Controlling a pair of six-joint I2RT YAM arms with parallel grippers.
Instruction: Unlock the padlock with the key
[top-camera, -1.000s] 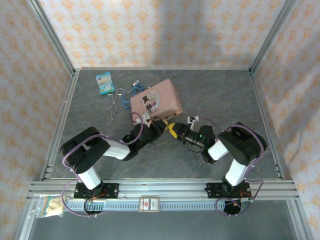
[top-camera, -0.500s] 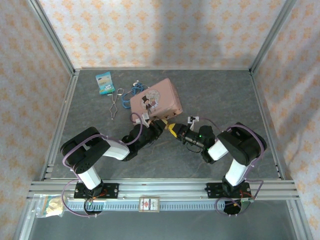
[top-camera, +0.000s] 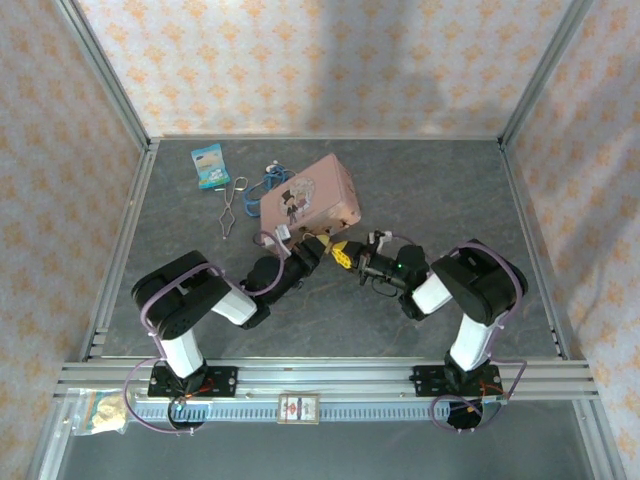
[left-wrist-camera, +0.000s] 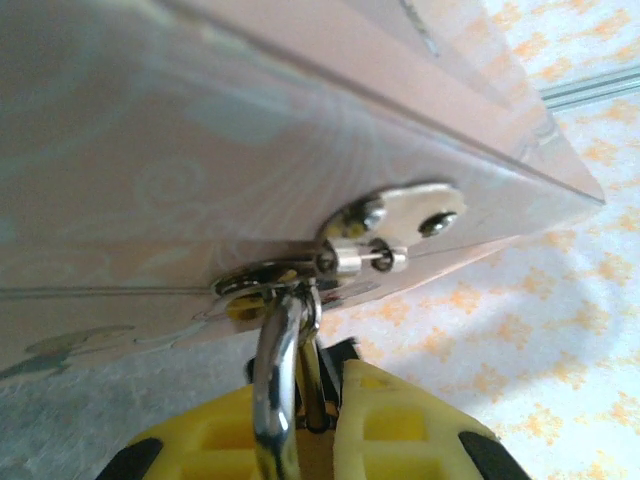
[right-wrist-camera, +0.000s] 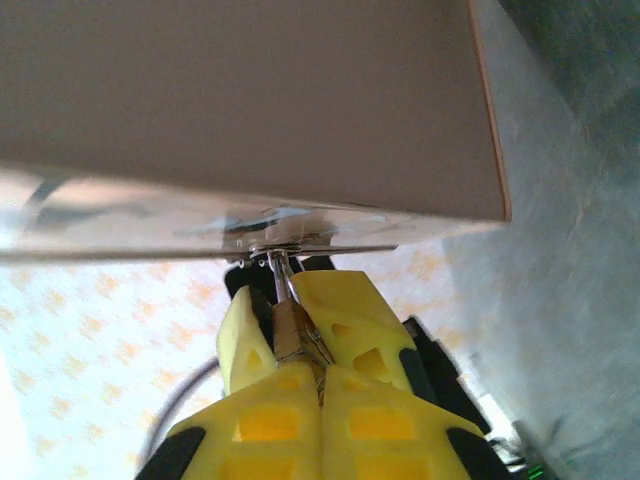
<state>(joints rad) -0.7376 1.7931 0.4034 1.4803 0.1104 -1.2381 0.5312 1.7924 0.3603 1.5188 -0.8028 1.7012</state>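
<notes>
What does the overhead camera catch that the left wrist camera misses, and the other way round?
Overhead adds the wide scene: the left arm and right arm, a blue packet, a wire loop and the grey table. Left wrist adds the close detail: the padlock, its silver shackle passing through the latch of the tin, beside a small screwed plate. Both share the pink tin and the left tool at its near edge.
</notes>
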